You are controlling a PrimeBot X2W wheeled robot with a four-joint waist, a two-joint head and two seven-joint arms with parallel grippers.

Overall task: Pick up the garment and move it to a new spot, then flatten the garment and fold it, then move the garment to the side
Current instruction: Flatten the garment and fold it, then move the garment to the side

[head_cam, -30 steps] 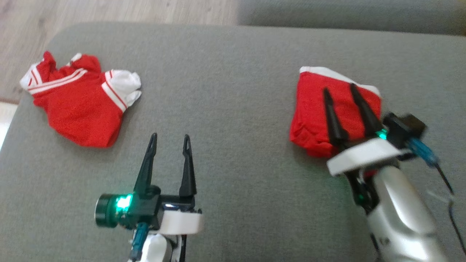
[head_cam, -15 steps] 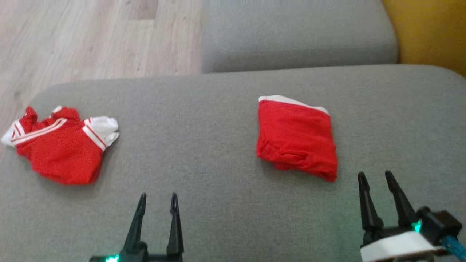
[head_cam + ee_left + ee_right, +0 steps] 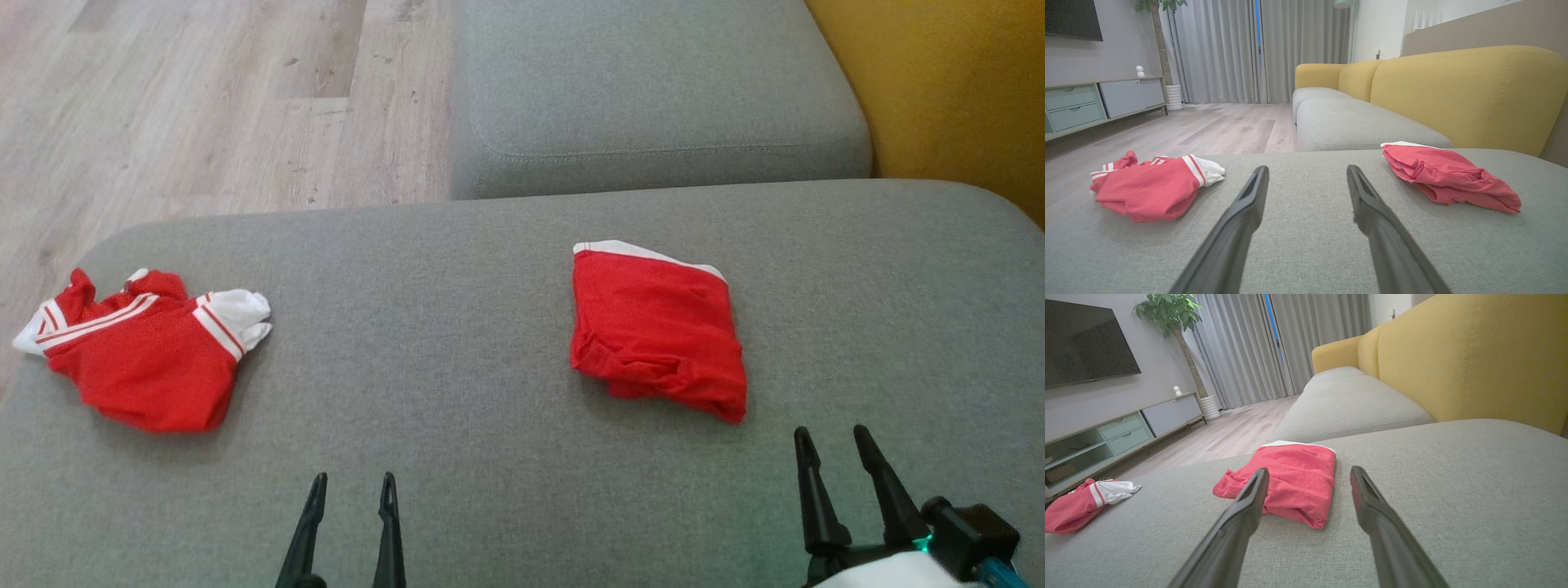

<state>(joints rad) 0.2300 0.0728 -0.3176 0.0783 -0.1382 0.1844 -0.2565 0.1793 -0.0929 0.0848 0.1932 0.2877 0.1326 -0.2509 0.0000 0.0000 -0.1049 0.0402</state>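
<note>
Left gripper (image 3: 354, 477) and right gripper (image 3: 831, 431) both spread wide, empty, apart from the folded garment (image 3: 657, 331).

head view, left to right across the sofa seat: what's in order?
striped red garment → left gripper → folded red garment → right gripper

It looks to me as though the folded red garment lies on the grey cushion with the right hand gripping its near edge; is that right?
Not quite: the right hand is open and clear of the folded red garment, as the head view shows.
</note>
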